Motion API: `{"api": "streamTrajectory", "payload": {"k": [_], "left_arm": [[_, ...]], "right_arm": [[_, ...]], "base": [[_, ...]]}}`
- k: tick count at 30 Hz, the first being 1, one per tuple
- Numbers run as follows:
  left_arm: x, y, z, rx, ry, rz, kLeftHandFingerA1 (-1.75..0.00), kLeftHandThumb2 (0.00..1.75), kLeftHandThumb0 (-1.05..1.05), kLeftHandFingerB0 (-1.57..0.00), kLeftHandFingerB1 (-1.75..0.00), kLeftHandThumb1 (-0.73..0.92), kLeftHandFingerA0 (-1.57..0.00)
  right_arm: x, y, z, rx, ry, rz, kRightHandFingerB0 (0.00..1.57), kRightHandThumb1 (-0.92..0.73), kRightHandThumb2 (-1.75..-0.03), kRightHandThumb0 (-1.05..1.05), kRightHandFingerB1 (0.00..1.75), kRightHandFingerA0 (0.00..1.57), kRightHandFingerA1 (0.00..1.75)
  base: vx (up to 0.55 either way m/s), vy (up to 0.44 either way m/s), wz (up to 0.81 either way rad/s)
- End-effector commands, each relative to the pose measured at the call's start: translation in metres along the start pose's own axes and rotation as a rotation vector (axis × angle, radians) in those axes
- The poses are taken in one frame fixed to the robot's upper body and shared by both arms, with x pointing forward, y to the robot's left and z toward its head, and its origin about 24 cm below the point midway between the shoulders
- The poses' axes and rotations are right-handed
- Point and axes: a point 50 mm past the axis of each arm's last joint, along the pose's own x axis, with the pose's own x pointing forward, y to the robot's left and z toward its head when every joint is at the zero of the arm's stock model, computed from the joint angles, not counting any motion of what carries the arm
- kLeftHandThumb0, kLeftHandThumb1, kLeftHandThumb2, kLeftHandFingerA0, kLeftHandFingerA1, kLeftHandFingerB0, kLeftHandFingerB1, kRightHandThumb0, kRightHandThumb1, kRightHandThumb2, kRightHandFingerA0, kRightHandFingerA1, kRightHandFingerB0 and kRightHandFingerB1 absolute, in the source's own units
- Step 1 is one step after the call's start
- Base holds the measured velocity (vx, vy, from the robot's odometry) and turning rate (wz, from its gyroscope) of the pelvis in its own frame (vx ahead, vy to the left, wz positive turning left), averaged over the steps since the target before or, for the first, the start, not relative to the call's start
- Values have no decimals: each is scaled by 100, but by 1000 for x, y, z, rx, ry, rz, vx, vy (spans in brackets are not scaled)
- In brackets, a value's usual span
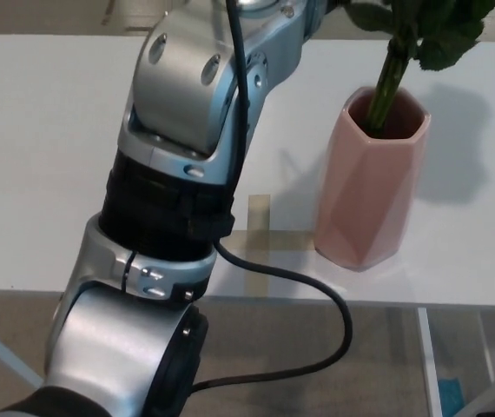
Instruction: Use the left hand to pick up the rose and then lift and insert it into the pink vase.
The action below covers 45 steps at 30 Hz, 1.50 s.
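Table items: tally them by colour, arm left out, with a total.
Pink: 1, the vase
Green: 1, the rose stem with leaves, standing in the vase
Tan: 1, the tape cross
Total: 3
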Motion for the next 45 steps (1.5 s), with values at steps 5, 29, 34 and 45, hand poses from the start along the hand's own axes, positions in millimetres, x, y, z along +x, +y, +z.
{"api": "streamTrajectory", "payload": {"k": [5, 29, 34, 45], "left_arm": [[-2, 1, -14, 8, 8, 12, -145, 68, -18, -77, -89, 81, -95], [-4, -7, -32, -9, 35, 12, -142, 64, -17, -80, -90, 85, -95], [-8, -7, -43, -10, 27, 12, -141, 66, -17, -82, -86, 84, -91], [-12, -5, -57, 6, 67, -12, -132, 66, -19, -87, -68, 83, -100]], "right_arm": [[0, -3, -2, -7, 4, 5, 61, -56, -56, -26, 45, 67, 49], [1, -1, 3, 8, 9, 9, 61, -56, -56, -27, 45, 67, 49], [2, -2, 4, 12, 10, 6, 62, -56, -56, -27, 45, 67, 49], [2, -1, 5, -4, 6, 5, 63, -56, -56, -27, 45, 68, 49]], "base": [[0, 0, 0], [0, 0, 0], [0, 0, 0], [0, 0, 0]]}}
